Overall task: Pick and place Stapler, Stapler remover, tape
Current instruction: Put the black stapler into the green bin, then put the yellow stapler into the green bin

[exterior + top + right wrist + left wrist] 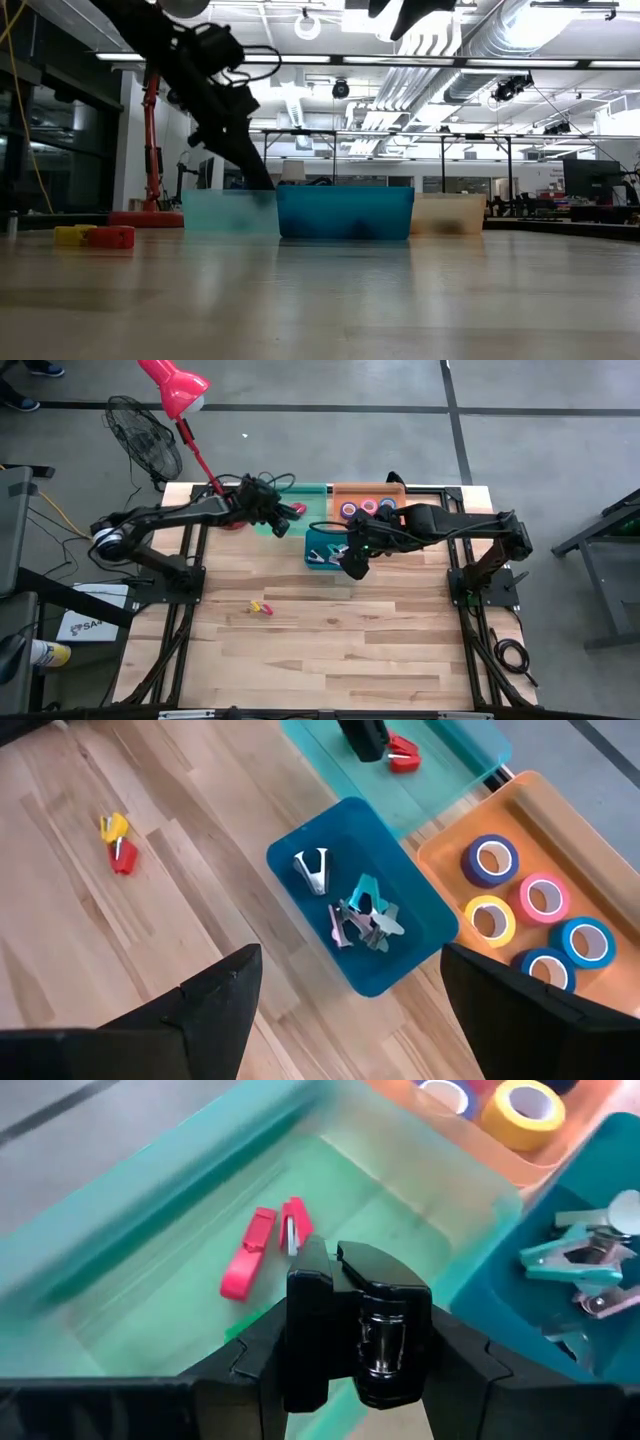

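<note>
My left gripper [283, 512] is shut on the black stapler [355, 1320] over the green tray [312, 520] at the far middle of the table. A red stapler [262, 1252] lies on that tray's floor. Several staple removers [362, 916] lie in the blue bin [322, 550]. Tape rolls [540, 898] in several colours lie flat in the orange tray [450, 840]. A yellow and a red staple remover [118, 842] lie on the bare wood. My right gripper [350, 990] hangs open above the blue bin, holding nothing. My left gripper pinches the black stapler by its two long sides [300, 1330] between the two fingers [245, 1370]. The fingers come slanting down from the table's left. The stapler lies along them and sticks out ahead, its end over the green tray; whether it touches the floor is hidden.
A red desk lamp [175, 388] stands at the far left corner, its base beside the green tray. The green and orange trays sit side by side along the far edge, the blue bin just in front of them. The near half of the wooden table [330, 650] holds only the two small removers [262, 607].
</note>
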Controlling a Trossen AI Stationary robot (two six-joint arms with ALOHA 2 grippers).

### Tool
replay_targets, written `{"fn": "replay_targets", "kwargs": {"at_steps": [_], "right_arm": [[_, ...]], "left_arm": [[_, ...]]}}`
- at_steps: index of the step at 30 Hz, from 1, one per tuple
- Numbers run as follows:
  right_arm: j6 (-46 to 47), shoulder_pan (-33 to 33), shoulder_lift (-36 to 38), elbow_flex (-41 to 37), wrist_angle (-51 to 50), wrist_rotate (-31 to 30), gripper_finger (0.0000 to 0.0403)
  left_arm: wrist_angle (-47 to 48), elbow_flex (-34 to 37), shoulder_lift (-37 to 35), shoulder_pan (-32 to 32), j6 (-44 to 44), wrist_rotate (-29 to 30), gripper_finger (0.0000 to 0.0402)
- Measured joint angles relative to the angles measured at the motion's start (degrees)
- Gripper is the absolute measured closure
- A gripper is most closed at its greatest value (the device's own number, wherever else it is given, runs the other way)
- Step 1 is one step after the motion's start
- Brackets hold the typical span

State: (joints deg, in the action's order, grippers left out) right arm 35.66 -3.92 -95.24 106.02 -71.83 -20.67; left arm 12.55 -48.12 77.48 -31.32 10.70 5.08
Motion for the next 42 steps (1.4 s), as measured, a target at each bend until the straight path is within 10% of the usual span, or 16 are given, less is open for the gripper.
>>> {"fn": "replay_targets", "kwargs": {"at_steps": [14, 26, 42], "right_arm": [[-0.04, 0.00, 0.00, 0.00, -3.02, -0.65, 0.0104], [-3.59, -2.82, 0.00, 0.00, -6.06, -7.38, 0.0104], [-11.27, -7.98, 1.09, -4.59, 12.11, -8.41, 0.0104]], "left_arm": [[-6.03, -0.19, 9.46, -7.05, -13.48, -12.93, 0.0242], [-4.23, -0.04, 9.28, -6.54, -13.26, -10.50, 0.0014], [-1.63, -0.02, 0.80, -6.54, -7.87, -12.68, 0.0037]]}}
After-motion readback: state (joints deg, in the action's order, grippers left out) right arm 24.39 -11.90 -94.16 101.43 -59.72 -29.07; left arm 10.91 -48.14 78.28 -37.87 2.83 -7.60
